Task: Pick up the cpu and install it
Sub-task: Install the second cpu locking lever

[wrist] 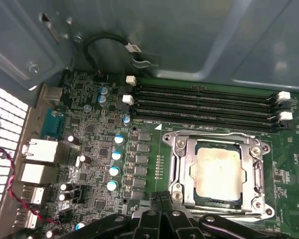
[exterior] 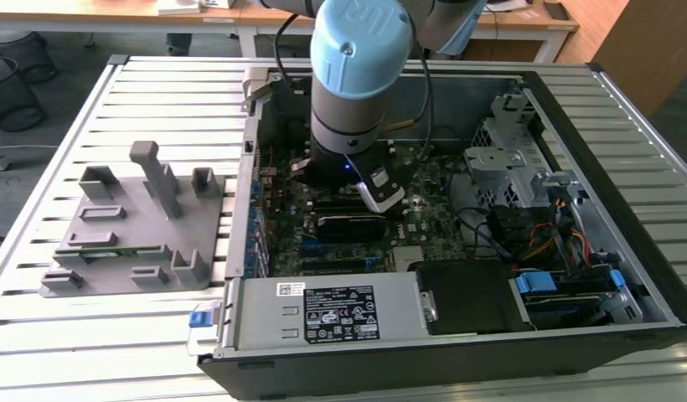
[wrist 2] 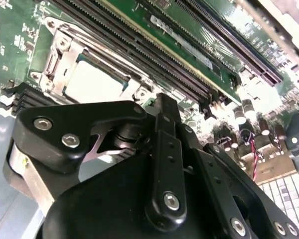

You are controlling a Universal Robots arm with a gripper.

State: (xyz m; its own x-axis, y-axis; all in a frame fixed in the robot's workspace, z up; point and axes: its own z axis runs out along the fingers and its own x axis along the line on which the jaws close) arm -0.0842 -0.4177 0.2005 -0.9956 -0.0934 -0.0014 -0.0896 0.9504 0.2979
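Black gripper point(wrist: 162, 199) fingers, pressed together and holding nothing, hover beside the cpu point(wrist: 218, 172), which sits in its metal-framed socket point(wrist: 179, 169) mid-motherboard point(wrist: 89, 149), apparently already installed.

The cpu point(wrist: 219, 172) has a pale silvery-grey top with faint tan smudges and a thin greenish rim, framed by a shiny silver socket bracket point(wrist: 178, 164). The motherboard point(wrist: 94, 154) is dark green, dotted with light-blue-capped capacitors point(wrist: 115, 155) and crossed by black memory slots point(wrist: 204, 104) with white end clips. The gripper point(wrist 2: 164, 149) is matte black with silver screw heads. The arm point(exterior: 360, 67) is light blue over grey. The computer case point(exterior: 612, 251) is black outside and grey metal inside. The fixture point(exterior: 136, 226), at the exterior view's left, is plain grey. The worktop point(exterior: 176, 100) is silver with parallel ribbed stripes.
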